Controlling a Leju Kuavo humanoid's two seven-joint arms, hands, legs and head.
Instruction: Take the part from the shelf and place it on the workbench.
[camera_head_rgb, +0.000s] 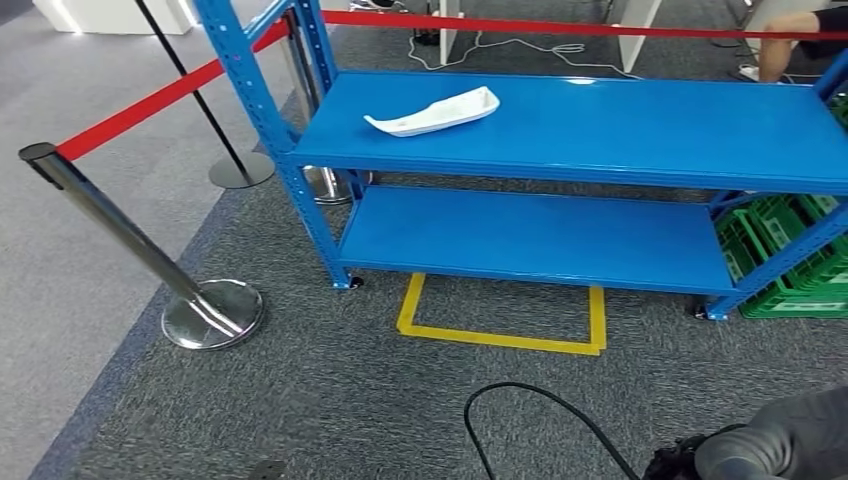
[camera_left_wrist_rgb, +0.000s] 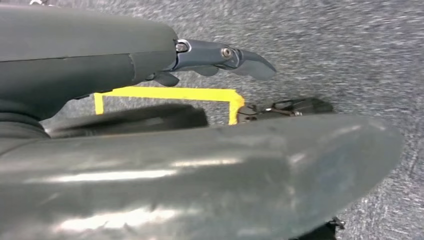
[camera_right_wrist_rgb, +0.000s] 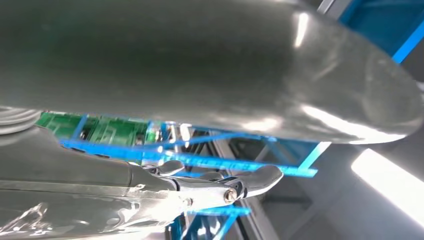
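Note:
The part (camera_head_rgb: 435, 112), a white curved shell-like piece, lies on the upper board of the blue shelf (camera_head_rgb: 620, 135), toward its left end. My right hand (camera_head_rgb: 735, 455) hangs low at the near right, well short of the shelf, and holds nothing. In the right wrist view the right hand (camera_right_wrist_rgb: 215, 85) has its thumb and fingers (camera_right_wrist_rgb: 235, 187) apart, with the shelf frame behind. My left hand (camera_left_wrist_rgb: 200, 160) hangs over the grey carpet, fingers (camera_left_wrist_rgb: 225, 56) spread apart from the thumb, nothing in it.
A chrome stanchion (camera_head_rgb: 205, 310) with a red belt (camera_head_rgb: 160, 98) stands left of the shelf. Yellow floor tape (camera_head_rgb: 500, 335) marks a box before the lower board. Green crates (camera_head_rgb: 790, 260) sit at the right. A black cable (camera_head_rgb: 540, 400) loops nearby. A person's leg (camera_head_rgb: 790, 35) shows behind.

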